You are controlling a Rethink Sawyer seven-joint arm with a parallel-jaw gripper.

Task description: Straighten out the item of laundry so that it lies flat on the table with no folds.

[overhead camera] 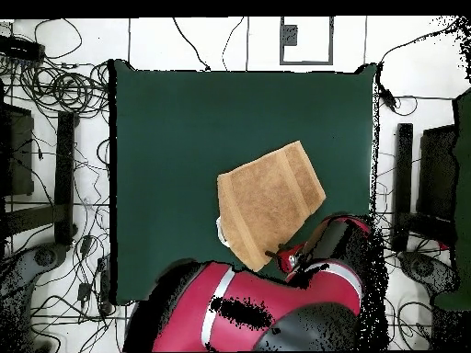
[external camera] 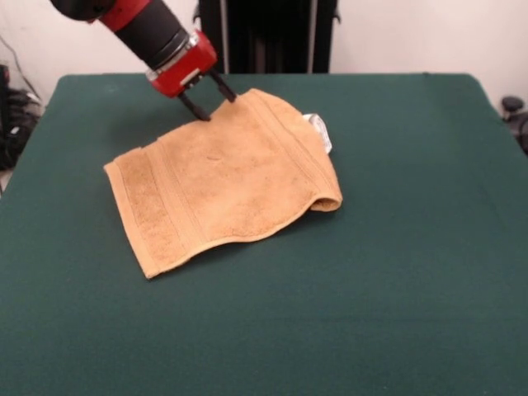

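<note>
The golden-tan towel [external camera: 227, 177] lies a little left of the middle of the dark green table [external camera: 412, 289]. It is mostly spread, with border bands along its left side. Its right edge curls over in a fold [external camera: 326, 198], and the white tag [external camera: 320, 130] sticks out at the far right side. My gripper [external camera: 210, 101] is open at the towel's far edge, fingers apart, one fingertip [external camera: 202, 114] touching the cloth. In the overhead view the towel [overhead camera: 269, 202] lies right of the middle of the table [overhead camera: 184, 138], with the gripper [overhead camera: 281, 253] at its lower edge.
The black pedestal [external camera: 264, 33] stands behind the table's far edge. Many cables [overhead camera: 64, 92] and dark equipment [overhead camera: 437, 184] lie on the floor on both sides of the table. The red arm [overhead camera: 239, 313] covers the table's near-robot edge.
</note>
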